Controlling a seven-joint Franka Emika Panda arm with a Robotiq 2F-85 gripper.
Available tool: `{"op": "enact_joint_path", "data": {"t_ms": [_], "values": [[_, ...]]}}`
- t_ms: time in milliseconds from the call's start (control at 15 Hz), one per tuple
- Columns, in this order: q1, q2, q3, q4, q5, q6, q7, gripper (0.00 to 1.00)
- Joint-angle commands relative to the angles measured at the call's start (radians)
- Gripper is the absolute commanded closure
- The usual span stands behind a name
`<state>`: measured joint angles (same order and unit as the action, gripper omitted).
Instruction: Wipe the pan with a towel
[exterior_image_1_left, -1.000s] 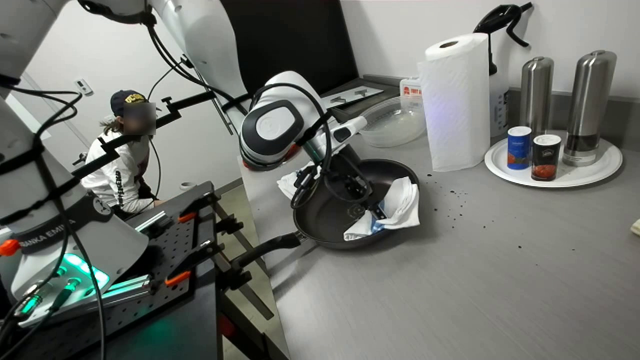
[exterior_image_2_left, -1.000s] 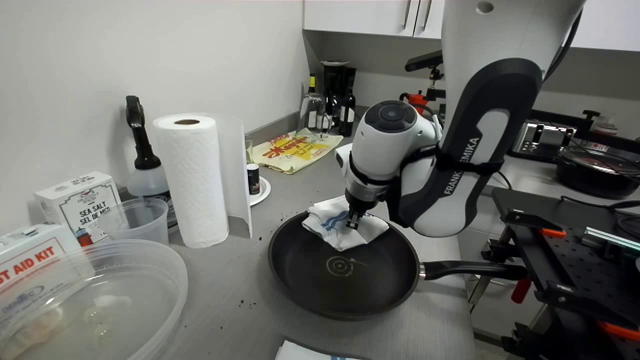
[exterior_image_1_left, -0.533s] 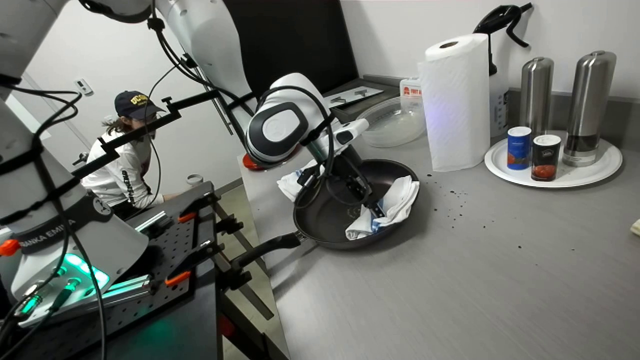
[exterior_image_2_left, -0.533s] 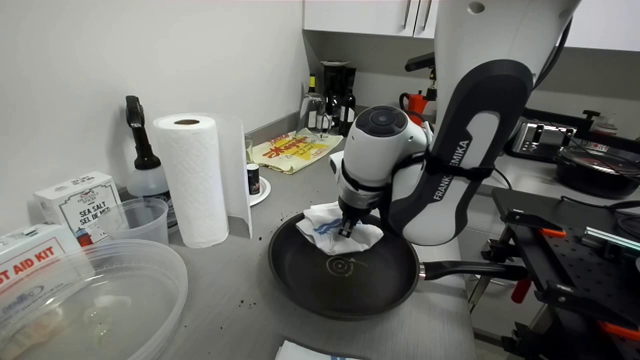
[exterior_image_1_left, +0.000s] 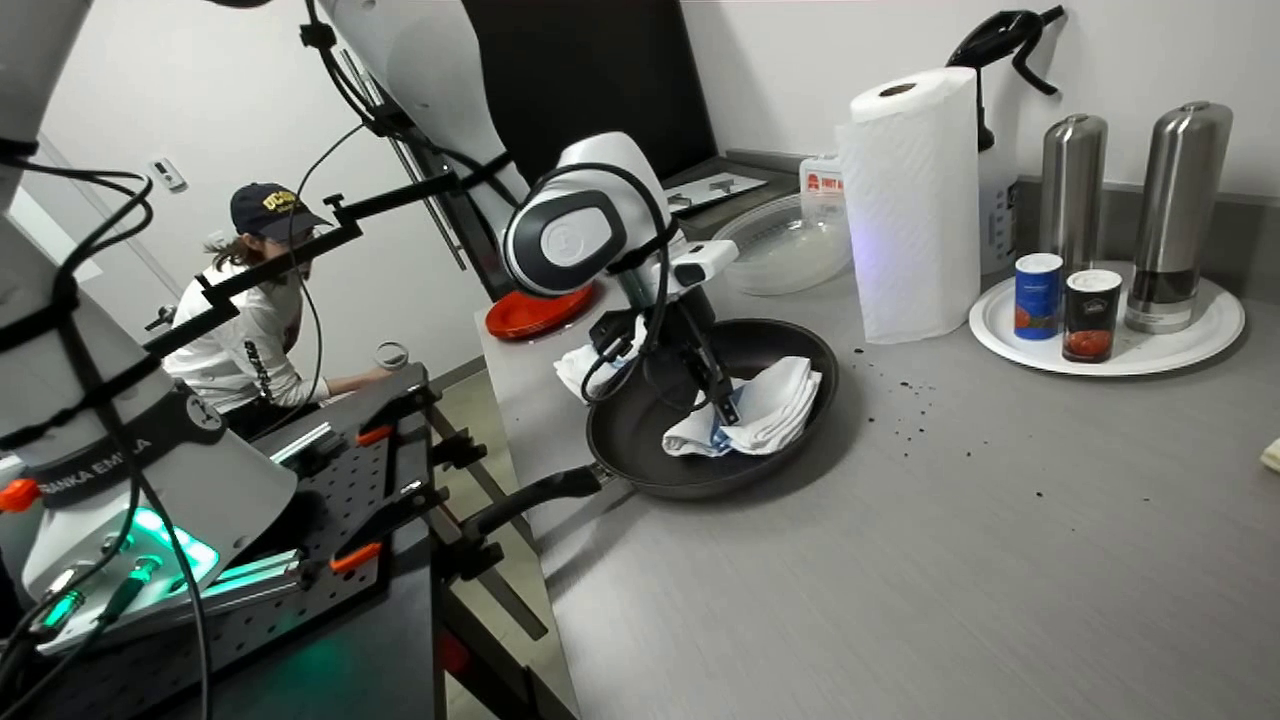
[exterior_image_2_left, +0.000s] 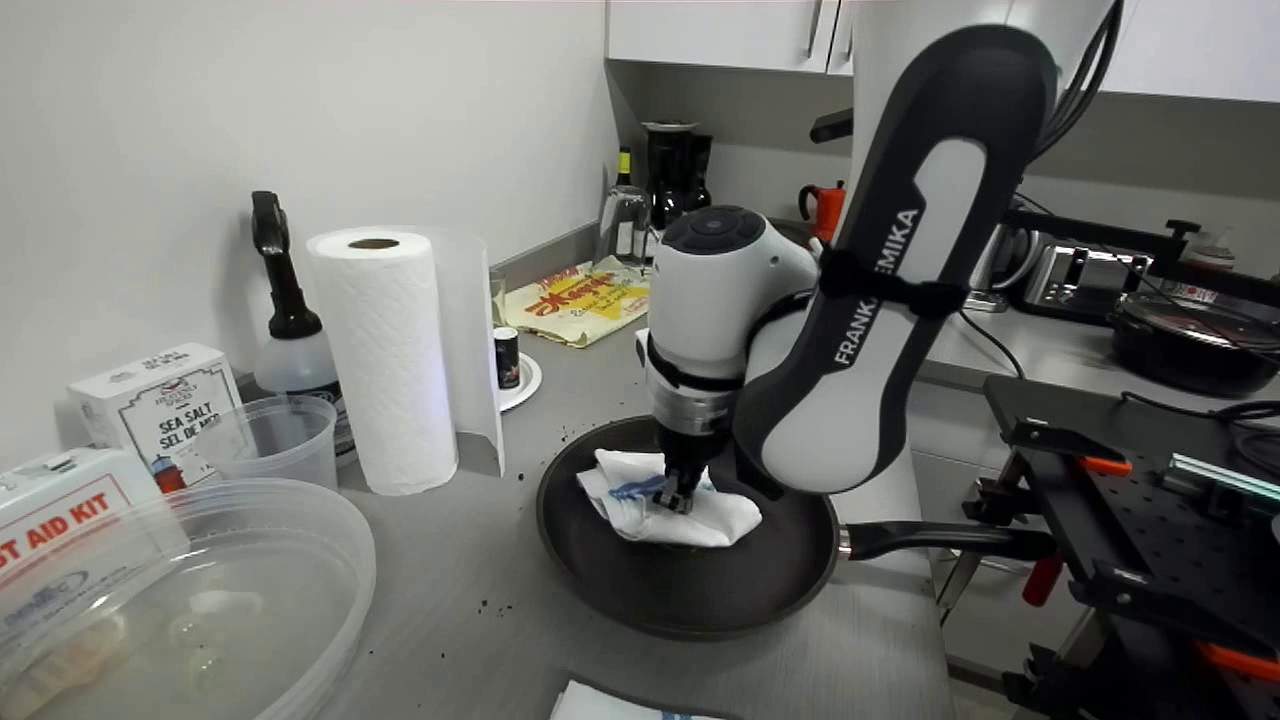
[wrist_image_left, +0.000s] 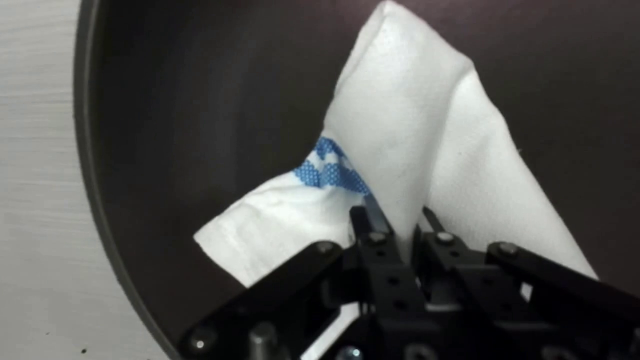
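The black frying pan rests on the grey counter with its long handle over the edge, in both exterior views (exterior_image_1_left: 640, 440) (exterior_image_2_left: 690, 605). It fills much of the wrist view (wrist_image_left: 200, 100). The white towel with blue stripes lies bunched inside the pan, in both exterior views (exterior_image_1_left: 785, 400) (exterior_image_2_left: 700, 525) and the wrist view (wrist_image_left: 415, 100). My gripper points down into the pan in both exterior views (exterior_image_1_left: 728, 412) (exterior_image_2_left: 676, 500). In the wrist view, its fingers (wrist_image_left: 395, 217) are shut on a fold of the towel. The towel's underside is hidden.
A paper-towel roll (exterior_image_1_left: 910, 210) stands near the pan. A white plate (exterior_image_1_left: 1150, 366) holds shakers and grinders. A clear plastic tub (exterior_image_2_left: 340, 610), a second folded towel (exterior_image_2_left: 610, 703) and red plates (exterior_image_1_left: 540, 313) are around it. Dark crumbs (exterior_image_1_left: 905, 410) lie beside the pan.
My gripper has moved with the towel from the pan's rim further in toward its middle. The towel no longer hangs over the rim. The pan has not moved.
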<state>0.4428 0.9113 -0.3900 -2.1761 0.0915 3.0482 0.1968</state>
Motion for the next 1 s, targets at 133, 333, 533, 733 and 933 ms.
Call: {"op": "enact_joint_path", "data": {"t_ms": [133, 333, 533, 733, 933], "values": [[-0.243, -0.121, 0.229, 0.04, 0.015, -0.25, -0.003, 0.97], [-0.373, -0.139, 0.354, 0.07, 0.06, -0.362, -0.01, 0.97], [-0.482, -0.136, 0.452, 0.102, 0.141, -0.464, -0.024, 0.97], [-0.543, -0.11, 0.528, 0.12, 0.255, -0.521, -0.012, 0.97], [-0.589, -0.093, 0.585, 0.126, 0.369, -0.563, -0.024, 0.97]]}}
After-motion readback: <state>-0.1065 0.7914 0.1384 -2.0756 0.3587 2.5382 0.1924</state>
